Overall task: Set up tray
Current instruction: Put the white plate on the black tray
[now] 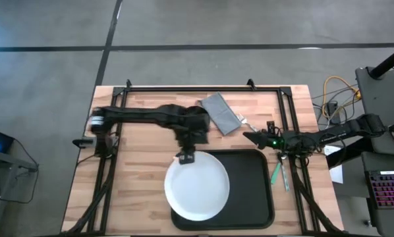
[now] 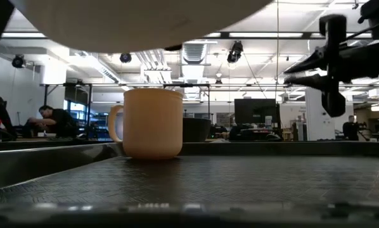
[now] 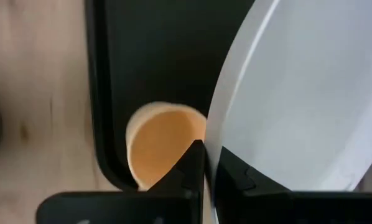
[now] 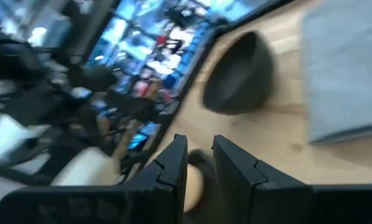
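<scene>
Item one, the tray (image 1: pixel 253 191): flat, black, rectangular with rounded corners and a raised rim. You find it on the near middle of the wooden table (image 1: pixel 138 191). The low view shows you its floor as a fine pebbled texture.

Item two, the white plate (image 1: pixel 197 187): round, smooth, glossy. From above it covers the tray's left half. The left gripper (image 1: pixel 186 157) pinches its far rim, fingers pressed together on the edge. From the low view you see the plate's underside hanging above the tray, so it is lifted, not resting.

Item three, a tan mug (image 2: pixel 153 123): matte, cylindrical, with a handle. You see it standing on the tray only in the low view and the left wrist view; from above the plate hides it.

Item four, a grey napkin (image 1: pixel 221 112): soft rectangle, lying askew on the table beyond the tray.

Item five, the right gripper (image 1: pixel 252 137): it hovers between napkin and tray's far right corner, fingers slightly parted around nothing you can make out.

Item six, a dark round bowl (image 4: pixel 239 74): visible to you from the right wrist and, behind the mug, in the low view.
</scene>
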